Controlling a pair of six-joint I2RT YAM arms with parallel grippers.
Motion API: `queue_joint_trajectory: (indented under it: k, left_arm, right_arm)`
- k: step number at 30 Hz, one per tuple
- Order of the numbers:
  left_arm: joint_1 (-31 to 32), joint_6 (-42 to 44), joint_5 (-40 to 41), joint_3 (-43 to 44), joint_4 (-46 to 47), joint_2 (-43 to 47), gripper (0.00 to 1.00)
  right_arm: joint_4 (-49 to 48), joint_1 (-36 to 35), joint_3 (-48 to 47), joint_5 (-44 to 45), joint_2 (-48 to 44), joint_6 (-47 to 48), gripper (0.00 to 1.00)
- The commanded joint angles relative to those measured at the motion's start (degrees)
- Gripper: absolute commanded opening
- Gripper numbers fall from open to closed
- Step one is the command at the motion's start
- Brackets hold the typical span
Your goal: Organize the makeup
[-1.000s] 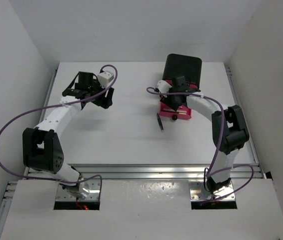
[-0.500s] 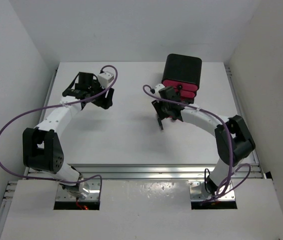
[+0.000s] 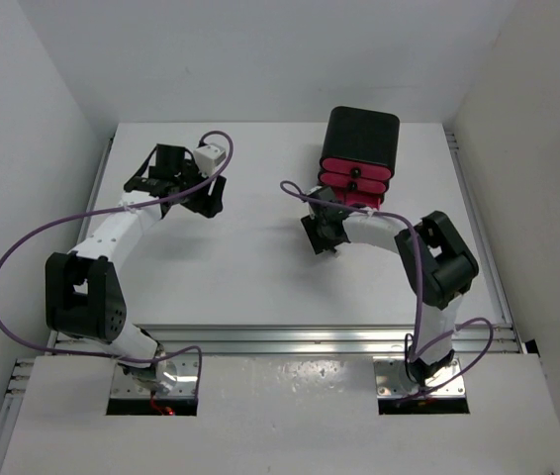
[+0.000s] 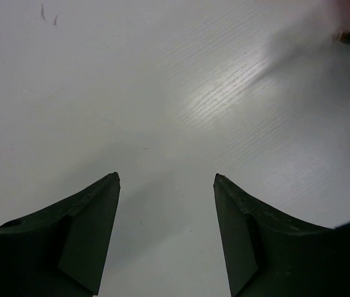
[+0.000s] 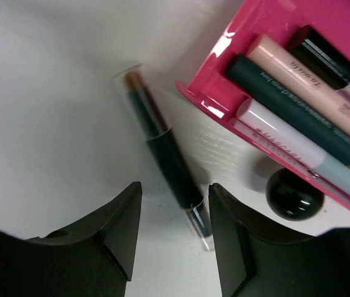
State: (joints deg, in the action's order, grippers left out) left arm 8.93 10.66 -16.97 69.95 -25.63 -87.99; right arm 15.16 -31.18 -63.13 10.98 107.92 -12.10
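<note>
A thin black stick [image 5: 166, 151] with a clear cap lies on the white table beside an open pink drawer [image 5: 206, 99]. My right gripper [image 5: 175, 185] is open, low over the table, its fingers on either side of the stick's near end without touching it. The drawer holds several makeup sticks, among them a dark green one [image 5: 298, 117], a pale pink one [image 5: 314, 80] and a white, pale blue one [image 5: 298, 145]. In the top view the right gripper [image 3: 320, 236] hides the stick. My left gripper [image 3: 176, 186] is open and empty over bare table at the far left [image 4: 167, 179].
The black box with pink drawers [image 3: 361, 139] stands at the back right, just beyond the right gripper. A round black drawer knob [image 5: 294, 193] sits close to the right finger. The right arm covers the table in front of the box.
My right gripper has moved from the pulled-out drawer leftward and down to the black stick on the table. The left arm has not moved.
</note>
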Motion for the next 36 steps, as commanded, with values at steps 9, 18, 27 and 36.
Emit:
queue_joint_trajectory:
  k: [9,18,27,36]
  left_arm:
    - [-0.05,-0.11,-1.05,-0.52,1.11,1.32,0.68]
    - [0.48,-0.11,-1.05,-1.05,1.11,1.32,0.68]
    - [0.48,-0.11,0.71,-2.80,-1.00,1.85,0.68]
    - [0.48,0.42,1.24,-6.41,-2.23,3.70,0.68]
  right_arm:
    - [-1.62,-0.38,0.29,-2.89,2.39,0.23,0.05]
    - [-1.36,-1.08,-1.90,-14.84,-6.66,27.16,0.00]
    - [4.26,6.30,-12.09,-4.92,-5.09,54.35,0.00]
    - [0.57,9.91,-11.92,-0.08,0.89,61.76,0.19]
